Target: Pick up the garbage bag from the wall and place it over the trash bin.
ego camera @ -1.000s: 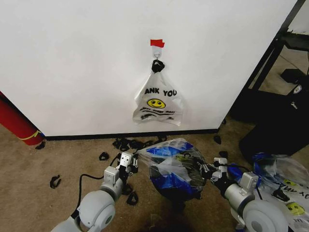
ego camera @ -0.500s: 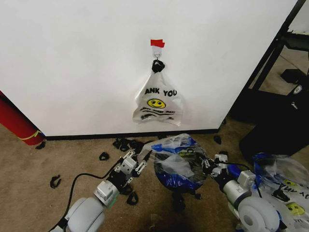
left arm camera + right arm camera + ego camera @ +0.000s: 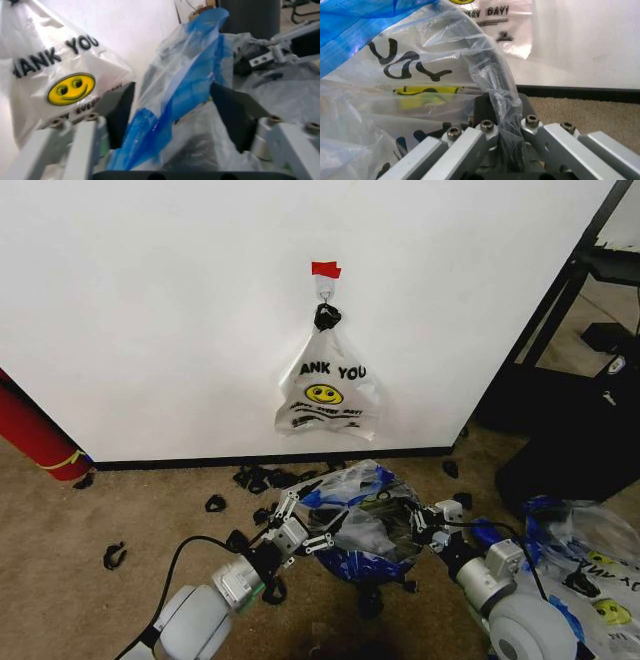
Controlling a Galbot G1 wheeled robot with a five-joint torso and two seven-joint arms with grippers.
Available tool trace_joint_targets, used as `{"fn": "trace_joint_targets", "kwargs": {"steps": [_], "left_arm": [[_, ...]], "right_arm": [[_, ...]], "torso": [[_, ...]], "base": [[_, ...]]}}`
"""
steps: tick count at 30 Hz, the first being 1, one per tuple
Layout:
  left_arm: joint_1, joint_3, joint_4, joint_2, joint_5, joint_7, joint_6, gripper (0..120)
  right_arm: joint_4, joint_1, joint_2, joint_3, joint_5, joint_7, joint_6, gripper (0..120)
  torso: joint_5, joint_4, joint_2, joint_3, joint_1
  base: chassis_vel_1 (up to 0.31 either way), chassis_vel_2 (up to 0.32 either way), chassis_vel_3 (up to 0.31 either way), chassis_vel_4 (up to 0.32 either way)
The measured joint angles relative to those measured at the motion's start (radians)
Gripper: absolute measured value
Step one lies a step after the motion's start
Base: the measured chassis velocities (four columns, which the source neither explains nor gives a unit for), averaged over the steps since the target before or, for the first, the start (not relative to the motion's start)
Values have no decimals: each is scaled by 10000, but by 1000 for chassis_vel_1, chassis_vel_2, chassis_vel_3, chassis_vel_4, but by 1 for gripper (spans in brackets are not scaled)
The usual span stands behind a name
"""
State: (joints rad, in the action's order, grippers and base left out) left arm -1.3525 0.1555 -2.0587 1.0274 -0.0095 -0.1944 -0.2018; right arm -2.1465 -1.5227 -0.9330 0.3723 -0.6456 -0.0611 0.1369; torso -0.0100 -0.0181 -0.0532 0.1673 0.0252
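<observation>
Fitting step in hand: thin translucent white garbage bag with blue handles (image 3: 365,515) held up in the air, right gripper (image 3: 418,527) clamped on plastic at 3 o'clock, left gripper (image 3: 300,525) spread at 9 o'clock; next, probably closing on blue handle.

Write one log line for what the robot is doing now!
left tool: open beside bag | right tool: shut on bag | bag in the air

Bag (image 3: 362,515), translucent with blue handles, hanging from right gripper in front of white wall (image 3: 150,310), crumpled and partly spread
</observation>
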Motion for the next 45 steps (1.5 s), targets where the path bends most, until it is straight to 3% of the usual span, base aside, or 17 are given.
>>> {"fn": "trace_joint_targets", "kwargs": {"steps": [3,6,12,16,24,31,34,38,45], "left_arm": [[13,-83,-29,50,-186,297,24,43],[6,-98,-94,75,-235,365,33,38],[-29,-274,-438,182,-908,461,10,10],[93,-317,-379,203,-1238,448,87,0],[75,-133,-274,85,-1631,-62,393,0],[7,252,-579,-253,-1228,-786,148,1],[-88,378,-557,-317,-999,-1825,-193,15],[-143,372,-440,-207,-700,-2413,-376,26],[7,223,-165,-53,-477,-2569,-438,51]], "right_arm": [[29,25,-7,-31,1,-26,0,0],[64,29,-11,-42,12,-32,0,0],[211,-26,-30,-123,158,-18,0,0],[211,-32,-12,-135,209,49,0,0],[190,-40,71,-66,319,157,-78,0],[612,76,83,50,936,373,-491,0],[770,109,52,69,1269,558,-764,0],[762,92,15,47,1369,602,-836,0],[507,-36,9,23,1413,619,-858,0]], "torso": [[0,1,0,0,0],[0,0,0,0,0],[0,0,0,0,0],[0,0,0,0,0],[-1,0,0,0,0],[0,0,0,0,0],[0,0,0,0,0],[0,1,0,0,0],[-1,0,0,0,0]], "base": [[0,0,0,0],[0,0,0,0],[0,0,0,0],[0,0,0,0],[0,0,0,0],[0,0,0,0],[0,0,0,0],[0,0,0,0],[0,0,0,0]]}}
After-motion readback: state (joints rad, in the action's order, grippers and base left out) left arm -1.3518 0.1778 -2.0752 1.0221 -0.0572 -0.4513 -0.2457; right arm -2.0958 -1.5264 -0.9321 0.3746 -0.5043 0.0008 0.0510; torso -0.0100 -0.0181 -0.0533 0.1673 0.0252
